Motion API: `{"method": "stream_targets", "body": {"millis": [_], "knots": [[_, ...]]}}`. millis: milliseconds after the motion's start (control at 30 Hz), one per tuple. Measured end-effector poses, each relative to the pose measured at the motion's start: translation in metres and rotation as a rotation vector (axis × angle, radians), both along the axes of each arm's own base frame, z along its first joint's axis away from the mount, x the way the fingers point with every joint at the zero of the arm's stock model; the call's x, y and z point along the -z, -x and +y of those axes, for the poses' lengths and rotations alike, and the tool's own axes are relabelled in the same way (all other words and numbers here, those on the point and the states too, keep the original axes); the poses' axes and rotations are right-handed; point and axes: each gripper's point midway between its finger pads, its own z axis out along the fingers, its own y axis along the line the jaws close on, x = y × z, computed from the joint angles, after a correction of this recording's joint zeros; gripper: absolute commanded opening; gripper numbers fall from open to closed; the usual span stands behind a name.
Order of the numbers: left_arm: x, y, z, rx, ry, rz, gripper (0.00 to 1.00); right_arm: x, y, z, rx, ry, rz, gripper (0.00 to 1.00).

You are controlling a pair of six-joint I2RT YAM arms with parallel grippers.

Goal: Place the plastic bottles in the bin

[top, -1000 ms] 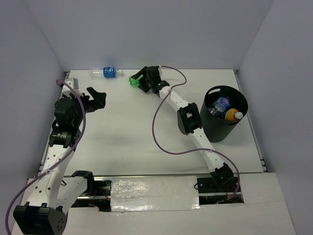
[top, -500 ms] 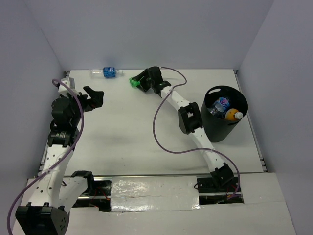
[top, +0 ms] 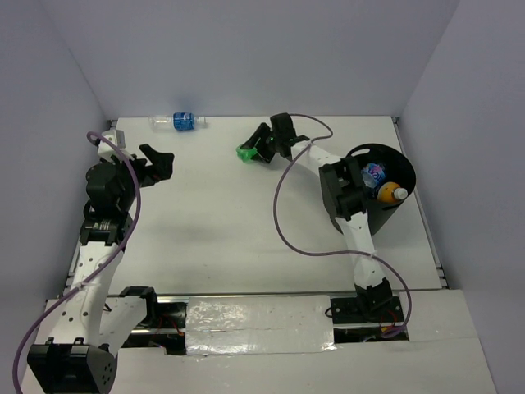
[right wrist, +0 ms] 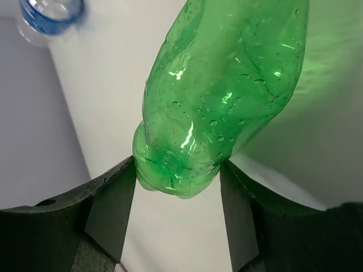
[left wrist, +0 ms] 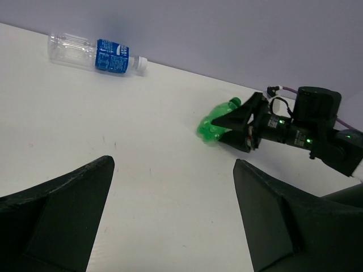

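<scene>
The table [top: 213,222] bears both arms. The right arm [top: 349,205] stretches from its base past the left side of the bin [top: 365,223] toward the far middle. Its right gripper [top: 262,149] has its jaws pinching one end of the green bottle [top: 245,152]. The left arm [top: 102,222] is folded at the left edge; the left gripper [top: 158,162] has its jaws spread with nothing between them. The bin stands upright at the right, its left rim hidden behind the right arm; inside lie an orange bottle [top: 389,193] and a clear blue-labelled bottle [top: 372,174]. A second clear bottle [top: 178,121] lies on its side by the back wall [top: 246,57], well apart from both grippers.
</scene>
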Motion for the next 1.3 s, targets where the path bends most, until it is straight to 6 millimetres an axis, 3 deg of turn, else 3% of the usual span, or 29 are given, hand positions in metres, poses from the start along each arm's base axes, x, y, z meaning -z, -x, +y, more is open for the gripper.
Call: {"method": "stream_targets", "body": {"millis": [167, 333, 533, 667, 800, 900, 1033, 1300], "knots": [[-0.001, 0.0, -0.002, 0.008, 0.009, -0.004, 0.99, -0.006, 0.049, -0.032, -0.089, 0.115, -0.005, 0.29], [-0.004, 0.001, -0.006, 0.026, 0.028, -0.013, 1.0, -0.008, 0.084, -0.043, -0.21, 0.219, -0.026, 0.27], [-0.005, 0.004, -0.011, 0.05, 0.041, -0.017, 0.99, 0.008, 0.122, -0.063, -0.355, 0.358, -0.008, 0.24], [-0.006, 0.005, -0.014, 0.066, 0.055, -0.016, 0.99, 0.006, 0.143, -0.075, -0.456, 0.475, -0.05, 0.21], [-0.009, 0.007, -0.016, 0.076, 0.056, -0.026, 0.99, -0.006, 0.179, -0.078, -0.591, 0.563, -0.107, 0.15], [-0.011, 0.009, -0.016, 0.078, 0.056, -0.034, 0.99, -0.035, 0.2, -0.072, -0.678, 0.586, -0.203, 0.13], [-0.011, 0.009, -0.018, 0.083, 0.056, -0.035, 0.99, -0.101, 0.218, -0.069, -0.736, 0.569, -0.388, 0.1], [-0.011, 0.009, -0.019, 0.086, 0.055, -0.035, 0.99, -0.231, 0.271, -0.103, -0.738, 0.568, -0.748, 0.06]]}}
